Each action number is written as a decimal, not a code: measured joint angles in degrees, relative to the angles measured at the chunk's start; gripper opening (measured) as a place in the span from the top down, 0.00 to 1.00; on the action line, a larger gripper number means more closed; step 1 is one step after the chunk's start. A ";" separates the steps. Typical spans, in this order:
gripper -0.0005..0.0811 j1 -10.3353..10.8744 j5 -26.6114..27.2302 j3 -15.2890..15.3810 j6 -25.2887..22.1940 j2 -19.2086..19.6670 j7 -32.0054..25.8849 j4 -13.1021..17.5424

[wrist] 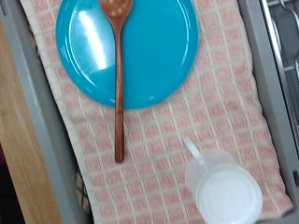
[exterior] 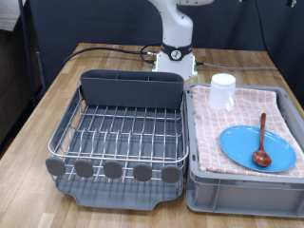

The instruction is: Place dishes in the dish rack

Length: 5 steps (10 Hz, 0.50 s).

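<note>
The light-blue plate [exterior: 237, 144] lies in the grey bin on pink checked cloth. The reddish-brown wooden spoon [exterior: 262, 141] lies across it, bowl on the plate, handle pointing towards the exterior view's top. The white cup [exterior: 222, 92] stands upside down on the cloth at the bin's far corner. The dish rack [exterior: 119, 133] stands at the exterior view's left with nothing in it. The wrist view looks down on the plate [wrist: 159, 51], spoon [wrist: 118, 84] and cup [wrist: 224, 191]. Only the fingertips show, at the exterior view's top right edge.
The grey bin [exterior: 242, 182] with the pink checked cloth [wrist: 215, 112] stands right beside the rack. The rack's tall utensil box [exterior: 130, 87] is at its far side, and round grey tabs [exterior: 114, 170] line its near edge. The robot base [exterior: 176, 57] stands behind, on the wooden table [exterior: 38, 114].
</note>
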 joint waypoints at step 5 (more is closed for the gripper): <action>0.01 -0.17 -5.60 1.88 8.43 5.34 5.07 -1.21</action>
